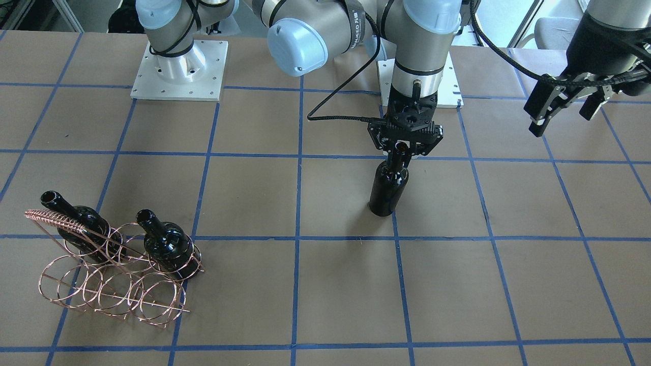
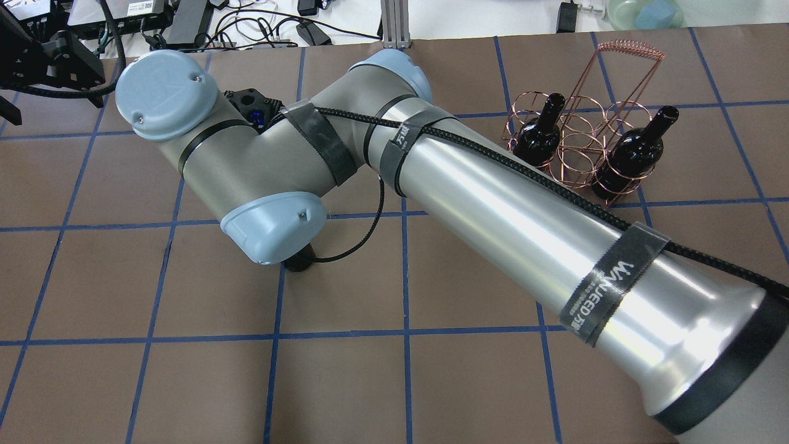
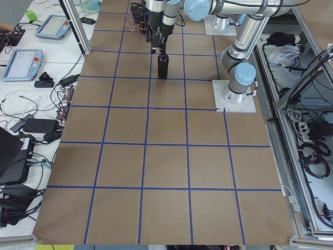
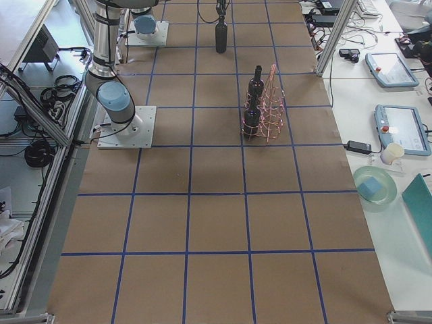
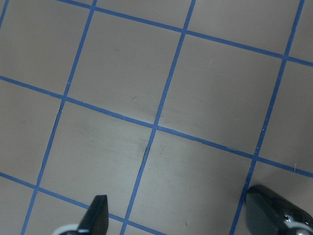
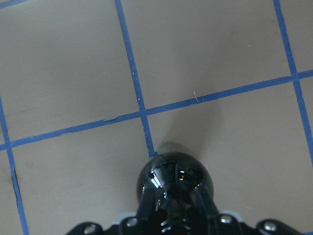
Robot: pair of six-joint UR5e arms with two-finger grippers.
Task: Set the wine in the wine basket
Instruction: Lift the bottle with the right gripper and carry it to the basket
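Observation:
A near-black wine bottle [image 1: 388, 189] stands upright on the brown table near its middle. My right gripper [image 1: 402, 152] is shut on its neck from above. The right wrist view looks down on the bottle's shoulder [image 6: 173, 176] between the fingers. The copper wire wine basket [image 1: 109, 277] stands far off on the table's right-hand side and holds two alike bottles [image 1: 76, 218] [image 1: 166, 245]. It also shows in the overhead view [image 2: 585, 132]. My left gripper [image 1: 564, 109] hangs open and empty above the table, away from the bottle.
The two arm base plates [image 1: 178, 76] [image 1: 450, 91] sit at the robot's edge of the table. My right arm's long forearm [image 2: 524, 216] reaches across the overhead view and hides the held bottle. Blue tape lines grid the table.

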